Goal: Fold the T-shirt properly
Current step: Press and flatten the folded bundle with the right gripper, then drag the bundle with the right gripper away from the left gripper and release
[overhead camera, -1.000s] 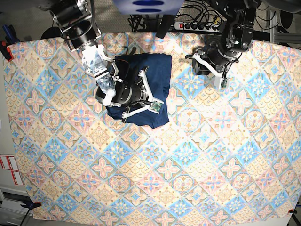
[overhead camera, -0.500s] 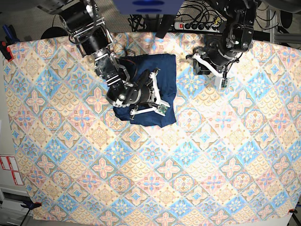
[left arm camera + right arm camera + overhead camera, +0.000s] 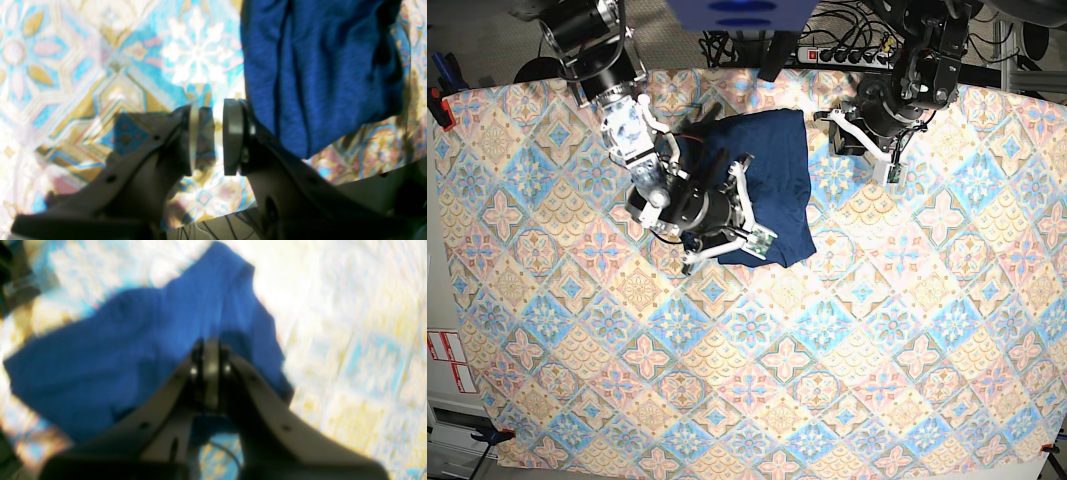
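The T-shirt [image 3: 777,170] lies as a compact dark navy folded bundle at the back middle of the table. My right gripper [image 3: 727,205] hangs over its left half. In the right wrist view that gripper [image 3: 210,373] is shut above the blue T-shirt [image 3: 133,350], and blur hides whether any cloth is pinched. My left gripper [image 3: 847,135] sits just right of the shirt, near the table's back edge. In the left wrist view it [image 3: 210,136] stands slightly open over the patterned cloth with nothing between its pads. The T-shirt [image 3: 317,73] lies close beside its right finger.
A pastel patterned tablecloth [image 3: 827,350] covers the whole table. Behind the back edge lie a power strip [image 3: 847,52] and cables. A red clamp [image 3: 437,102] grips the far left edge.
The T-shirt has slid to the right on the table along with my right arm. My left arm has shifted slightly left, closer to the shirt's right edge.
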Available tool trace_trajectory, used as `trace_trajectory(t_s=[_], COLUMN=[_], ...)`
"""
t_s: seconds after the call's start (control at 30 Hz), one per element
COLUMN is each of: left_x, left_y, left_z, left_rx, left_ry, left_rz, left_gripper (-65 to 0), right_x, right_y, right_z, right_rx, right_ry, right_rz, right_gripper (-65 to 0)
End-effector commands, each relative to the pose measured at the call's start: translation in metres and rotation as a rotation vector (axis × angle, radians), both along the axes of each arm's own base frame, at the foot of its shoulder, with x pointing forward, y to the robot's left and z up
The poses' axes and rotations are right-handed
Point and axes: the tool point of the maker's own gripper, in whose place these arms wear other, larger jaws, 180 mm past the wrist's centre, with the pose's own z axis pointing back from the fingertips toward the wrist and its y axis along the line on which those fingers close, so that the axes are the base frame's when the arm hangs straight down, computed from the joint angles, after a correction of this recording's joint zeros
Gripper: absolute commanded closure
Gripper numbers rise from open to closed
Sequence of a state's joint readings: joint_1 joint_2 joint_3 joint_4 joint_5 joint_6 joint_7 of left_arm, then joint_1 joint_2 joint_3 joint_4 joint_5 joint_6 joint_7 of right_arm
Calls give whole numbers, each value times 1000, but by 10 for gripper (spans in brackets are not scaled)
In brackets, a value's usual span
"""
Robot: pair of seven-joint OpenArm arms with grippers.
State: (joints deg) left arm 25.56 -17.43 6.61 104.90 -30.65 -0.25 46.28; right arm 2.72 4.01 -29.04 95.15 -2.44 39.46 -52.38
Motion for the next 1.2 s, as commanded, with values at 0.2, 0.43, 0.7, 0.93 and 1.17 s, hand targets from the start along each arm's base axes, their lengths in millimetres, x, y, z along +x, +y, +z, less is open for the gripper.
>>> trace_trajectory(t_s=[0.2, 0.43, 0.7, 0.93, 1.17], left_x=[4, 1, -19, -18, -17], left_y=[18, 42, 43, 40, 38], left_z=[12, 34, 36, 36, 37], left_rx=[11, 10, 15, -10, -17], left_ry=[-41, -88, -68, -71, -73], left_rz=[56, 192, 197, 241, 249], left_gripper=[-132, -131, -130, -130, -130], right_x=[-21, -32, -49, -72, -45], right_y=[32, 48, 56, 55, 3], right_z=[13, -6, -38, -83, -107], right_rx=[124, 143, 148, 190, 196], right_ry=[29, 116, 229, 363, 394], right_rz=[37, 31, 23, -12, -187], right_gripper=[0, 0, 0, 0, 0])
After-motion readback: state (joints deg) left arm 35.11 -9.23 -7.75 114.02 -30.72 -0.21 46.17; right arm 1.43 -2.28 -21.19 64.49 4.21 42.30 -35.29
